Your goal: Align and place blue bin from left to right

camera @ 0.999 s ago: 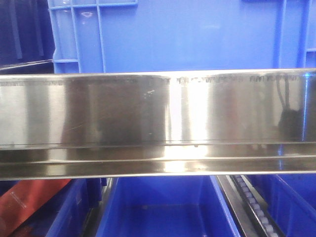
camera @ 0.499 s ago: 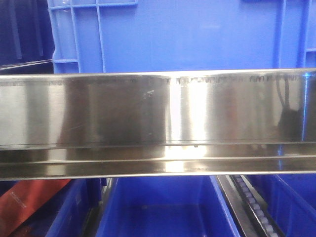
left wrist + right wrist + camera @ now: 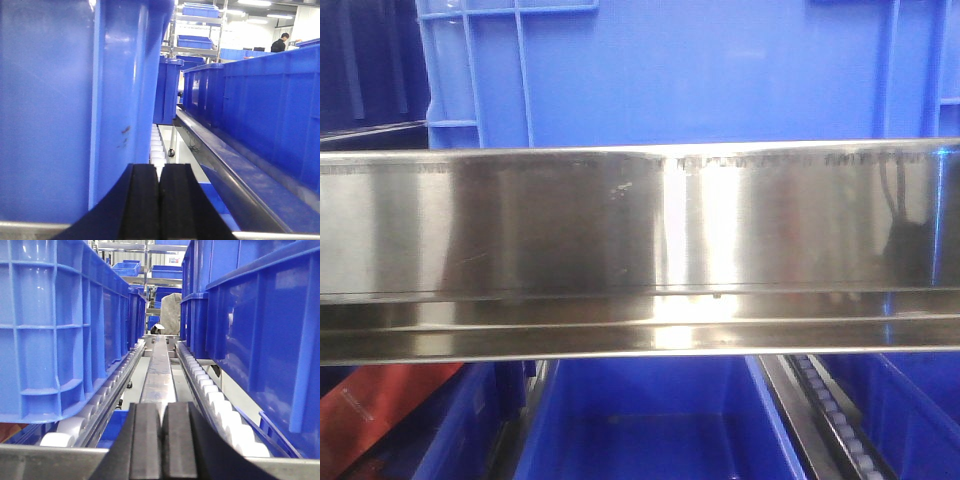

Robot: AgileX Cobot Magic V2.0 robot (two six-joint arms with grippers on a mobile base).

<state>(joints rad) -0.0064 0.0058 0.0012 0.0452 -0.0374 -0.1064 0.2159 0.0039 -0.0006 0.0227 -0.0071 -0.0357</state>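
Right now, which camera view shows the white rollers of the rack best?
The right wrist view: two rows of white rollers run beside the middle rail. The left wrist view shows only a short stack beside the blue bin. The front view shows a few, low right.

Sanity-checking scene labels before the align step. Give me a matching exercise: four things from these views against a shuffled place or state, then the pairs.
Things:
1. blue bin
2. steel rail
3. red object
4. left tool

Places or states:
A. lower left of the front view, below the rail
B. pads shut together, nothing between them
C. top of the front view, behind the rail
D. shiny band across the middle of the front view

Pairs: 1-C, 2-D, 3-A, 4-B
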